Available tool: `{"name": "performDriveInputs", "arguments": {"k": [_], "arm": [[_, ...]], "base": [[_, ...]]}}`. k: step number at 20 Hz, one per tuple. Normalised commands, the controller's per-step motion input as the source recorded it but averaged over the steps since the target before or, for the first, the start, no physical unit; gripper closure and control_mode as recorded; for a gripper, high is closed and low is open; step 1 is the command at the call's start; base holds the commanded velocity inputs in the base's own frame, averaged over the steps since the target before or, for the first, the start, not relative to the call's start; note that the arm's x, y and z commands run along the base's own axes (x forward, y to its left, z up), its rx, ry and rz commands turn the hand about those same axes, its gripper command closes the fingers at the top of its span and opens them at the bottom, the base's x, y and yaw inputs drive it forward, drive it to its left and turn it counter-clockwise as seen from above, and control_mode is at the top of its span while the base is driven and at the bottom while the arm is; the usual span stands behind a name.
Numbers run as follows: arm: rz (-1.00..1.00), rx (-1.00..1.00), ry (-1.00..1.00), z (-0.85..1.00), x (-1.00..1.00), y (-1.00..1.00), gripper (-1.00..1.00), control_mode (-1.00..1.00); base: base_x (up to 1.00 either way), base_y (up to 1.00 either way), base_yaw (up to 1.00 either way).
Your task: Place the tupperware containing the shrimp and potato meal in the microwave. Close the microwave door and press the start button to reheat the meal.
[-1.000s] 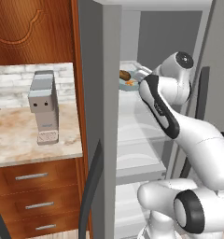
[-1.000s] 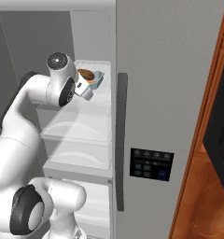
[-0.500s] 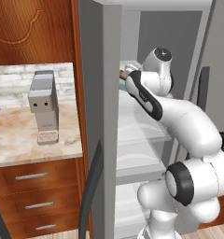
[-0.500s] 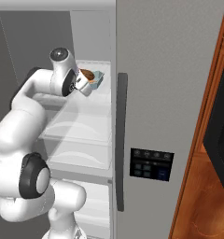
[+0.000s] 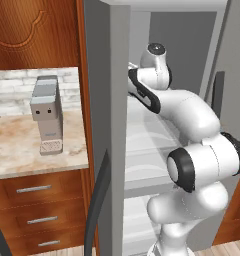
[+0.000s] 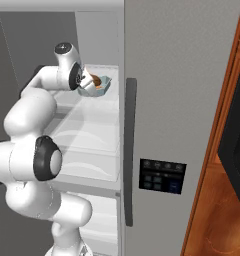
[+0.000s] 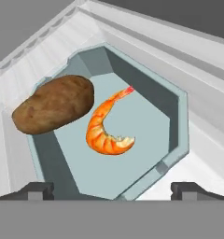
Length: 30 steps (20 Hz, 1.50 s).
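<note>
The tupperware (image 7: pixel 132 140) is a pale blue-grey tub on the fridge's top white shelf (image 6: pixel 97 102). In it lie a brown potato (image 7: pixel 55 103) and an orange shrimp (image 7: pixel 107 130). The right base view shows the tupperware (image 6: pixel 99 85) right in front of my hand, near the shelf's right side. My gripper (image 7: pixel 113 190) is open, its two dark fingertips (image 7: pixel 37 189) set wide apart at the tub's near rim and holding nothing. My gripper (image 6: pixel 86 83) hangs at the end of the arm, which reaches deep into the fridge.
The grey fridge door (image 5: pixel 109 125) stands open on the left, the shut right door (image 6: pixel 182 100) carries a control panel (image 6: pixel 161 176). A grey coffee machine (image 5: pixel 46 114) sits on the marble counter (image 5: pixel 22 150). A black appliance front (image 6: pixel 237 145) is set in the wooden cabinet at far right.
My arm has swung further into the fridge and the hand has closed in on the tub on the top shelf. The tub has not moved.
</note>
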Motion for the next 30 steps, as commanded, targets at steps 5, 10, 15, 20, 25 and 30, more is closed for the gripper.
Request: {"name": "performDriveInputs", "arguments": {"k": [5, 10, 15, 20, 25, 30], "arm": [[-0.12, 0.00, 0.00, -0.08, 0.43, 0.00, -1.00, -1.00], [-0.09, 0.00, 0.00, -0.23, 0.26, 0.00, -1.00, -1.00], [-0.06, 0.00, 0.00, -0.13, -0.03, 0.00, -1.00, -1.00], [-0.05, 0.00, 0.00, 0.00, -0.21, 0.00, -1.00, -1.00], [-0.10, 0.00, 0.00, 0.00, -0.12, 0.00, -1.00, -1.00], [-0.12, 0.01, 0.01, -0.02, 0.04, -0.09, -1.00, -1.00]], "base": [[0.00, 0.00, 0.00], [0.00, 0.00, 0.00], [0.00, 0.00, 0.00], [0.00, 0.00, 0.00], [0.00, 0.00, 0.00], [0.00, 0.00, 0.00]]}}
